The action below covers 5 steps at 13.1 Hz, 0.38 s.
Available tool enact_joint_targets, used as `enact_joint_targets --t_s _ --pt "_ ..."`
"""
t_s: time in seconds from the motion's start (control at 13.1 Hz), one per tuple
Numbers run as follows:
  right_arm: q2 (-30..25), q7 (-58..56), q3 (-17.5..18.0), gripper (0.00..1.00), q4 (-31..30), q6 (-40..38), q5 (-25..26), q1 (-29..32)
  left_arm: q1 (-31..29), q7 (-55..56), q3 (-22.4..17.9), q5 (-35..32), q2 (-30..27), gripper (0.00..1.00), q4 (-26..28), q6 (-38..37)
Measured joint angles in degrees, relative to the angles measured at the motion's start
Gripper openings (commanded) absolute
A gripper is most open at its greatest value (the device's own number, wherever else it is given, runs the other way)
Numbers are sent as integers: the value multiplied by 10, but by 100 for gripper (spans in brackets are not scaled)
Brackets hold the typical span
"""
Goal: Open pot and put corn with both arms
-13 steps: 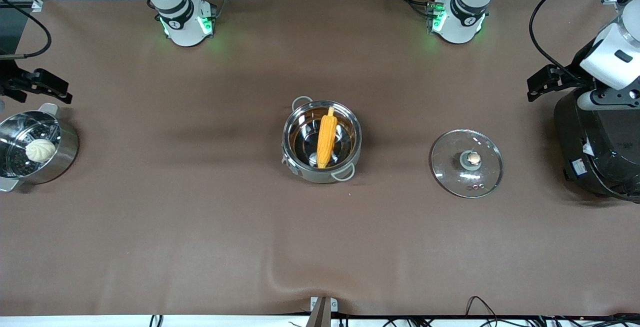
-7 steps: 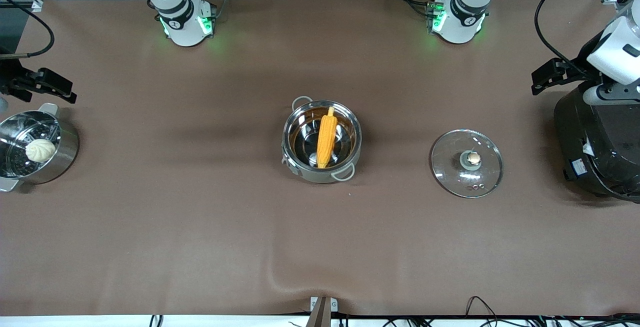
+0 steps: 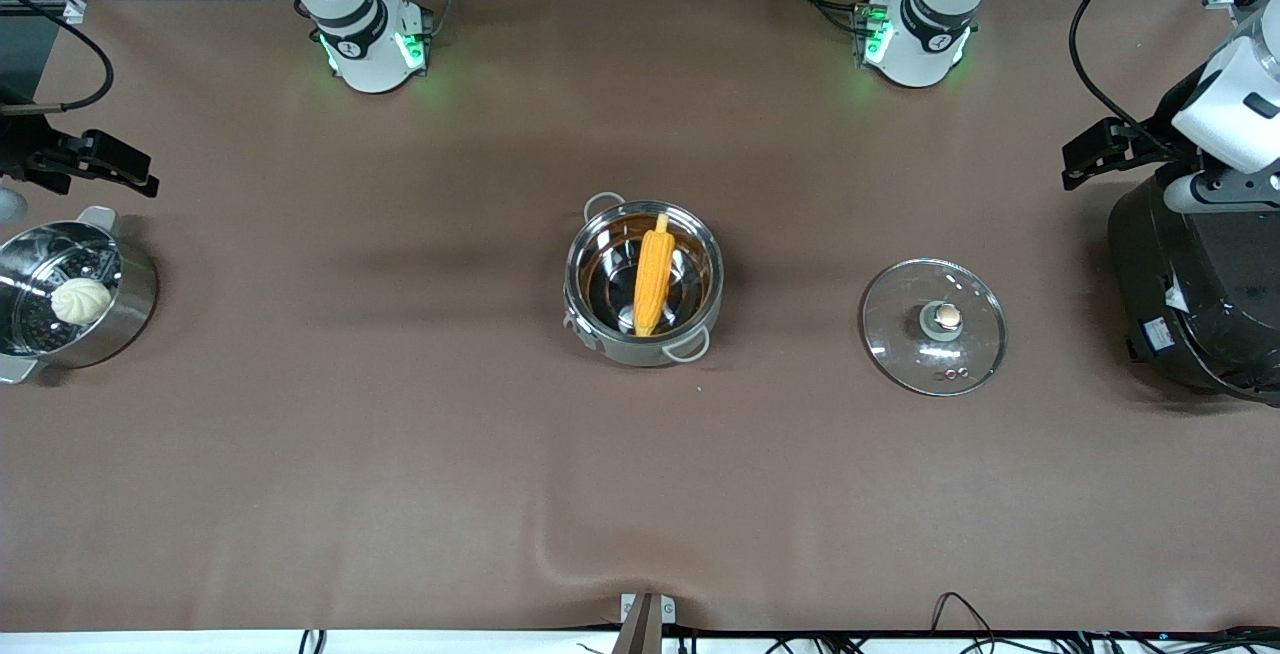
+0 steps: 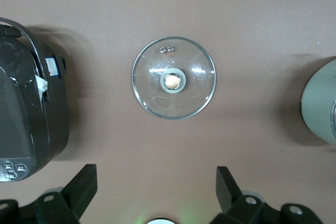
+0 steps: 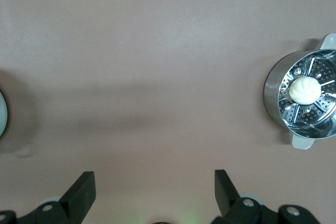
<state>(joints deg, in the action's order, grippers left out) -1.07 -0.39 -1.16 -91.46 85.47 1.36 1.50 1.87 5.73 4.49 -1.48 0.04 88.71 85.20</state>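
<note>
The steel pot (image 3: 598, 330) stands uncovered at the middle of the table. The yellow-orange corn (image 3: 652, 274) lies inside it, its stub end against the rim toward the robots' bases. The glass lid (image 3: 900, 319) with its coppery knob lies flat on the table toward the left arm's end; it also shows in the left wrist view (image 4: 197, 85). My left gripper (image 3: 1092, 156) is open and empty, up in the air beside the rice cooker (image 3: 1200, 284). My right gripper (image 3: 108, 166) is open and empty over the table by the steamer pot (image 3: 130, 309).
The steamer pot with a white bun (image 3: 81, 300) stands at the right arm's end and shows in the right wrist view (image 5: 273, 95). The black rice cooker fills the left arm's end and shows in the left wrist view (image 4: 26, 108). The brown cloth has a wrinkle (image 3: 560, 544) near the front edge.
Both arms have drawn back slightly at their ends of the table; the left wrist has lifted a little. Pot, corn and lid have not moved.
</note>
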Motion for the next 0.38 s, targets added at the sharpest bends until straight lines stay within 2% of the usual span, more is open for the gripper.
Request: enact_joint_targets --t_s 0.38 --pt "0 0 0 100 0 -3 -1 0 0 0 0 0 0 100 -1 -3"
